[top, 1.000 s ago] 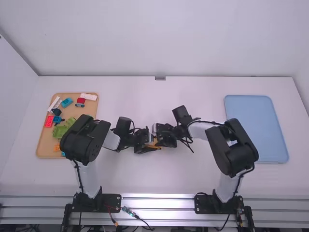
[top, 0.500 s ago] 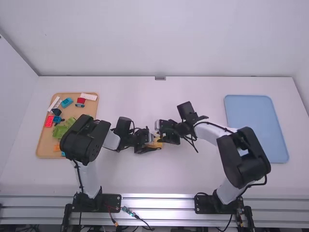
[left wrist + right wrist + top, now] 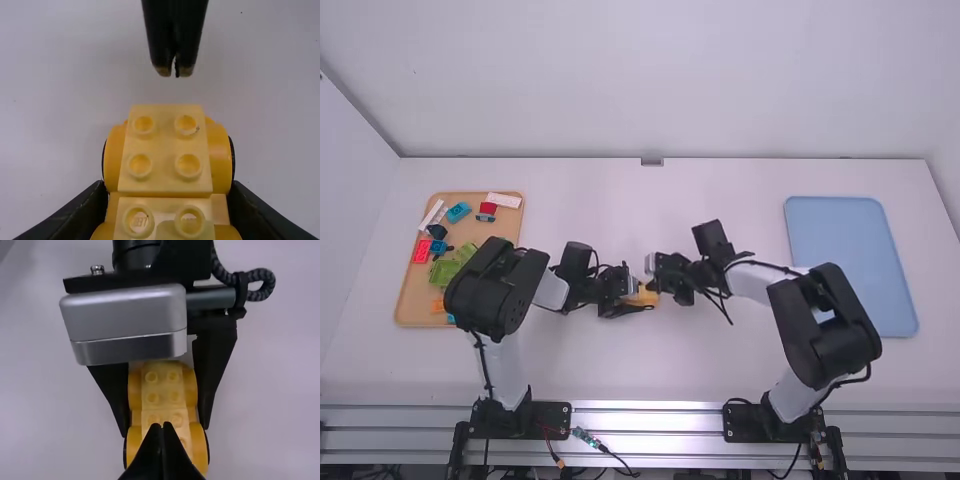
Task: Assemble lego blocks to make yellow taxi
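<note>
Yellow, studs up: the car (image 3: pixel 166 155), seen in the left wrist view. Left claw (image 3: pixel 168 187) clamped on it, one finger at each rounded side. Reason, as I read it: a side grip leaves the studs free for the next block and takes the load of a push. Right claw (image 3: pixel 172 67) past the car's far end, tips together with nothing between them, a little away from the studs.

Right wrist view: the left claw's fingers flank the car lengthwise, silver camera casing (image 3: pixel 125 322) above its far part. That casing would crowd any block brought in over there; the nearer studs look easier to reach. Right claw's closed tips cross the line of sight to the near end. Probably good for pressing or nudging; it would need to open before fetching.

High view: car held between the two claws, near the middle of the tabletop (image 3: pixel 670 365). Tan tray (image 3: pixel 412 302) on the left arm's side, with green blocks (image 3: pixel 444 270), a red block (image 3: pixel 422 251), a teal block (image 3: pixel 458 212) and white blocks (image 3: pixel 504 200), among others. Left arm (image 3: pixel 495 290) looms over the tray's near corner; right arm (image 3: pixel 825 310) would have to work round it. Blue tray (image 3: pixel 855 250) at the other side, perhaps for the finished taxi.
</note>
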Controlling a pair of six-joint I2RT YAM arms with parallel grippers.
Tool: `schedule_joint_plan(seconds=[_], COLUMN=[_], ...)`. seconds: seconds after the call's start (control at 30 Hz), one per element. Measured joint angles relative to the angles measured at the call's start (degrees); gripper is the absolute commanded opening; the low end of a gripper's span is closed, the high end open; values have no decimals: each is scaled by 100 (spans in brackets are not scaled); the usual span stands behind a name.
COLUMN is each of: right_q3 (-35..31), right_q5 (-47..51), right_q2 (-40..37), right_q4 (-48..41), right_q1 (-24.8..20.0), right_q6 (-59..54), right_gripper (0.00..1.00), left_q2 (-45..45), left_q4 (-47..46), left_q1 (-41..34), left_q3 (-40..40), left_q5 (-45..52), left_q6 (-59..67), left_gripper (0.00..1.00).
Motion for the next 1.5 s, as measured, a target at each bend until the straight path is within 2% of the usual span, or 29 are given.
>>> schedule_joint_plan(seconds=[0.73,0.87,1.5], right_q3=[-179,-175,9], right_q5=[4,0,-214], right_q2=[116,398,693], right_q4=[671,520,570], right_q1=[76,90,90], right_q6=[216,284,328], right_gripper=[0,0,0], left_q2=[-2,-2,-2], left_q4=[0,0,-2], left_q1=[0,0,0], left_q3=[0,0,0], left_q5=[2,4,0], left_q6=[0,0,-2], left_gripper=[49,49,47])
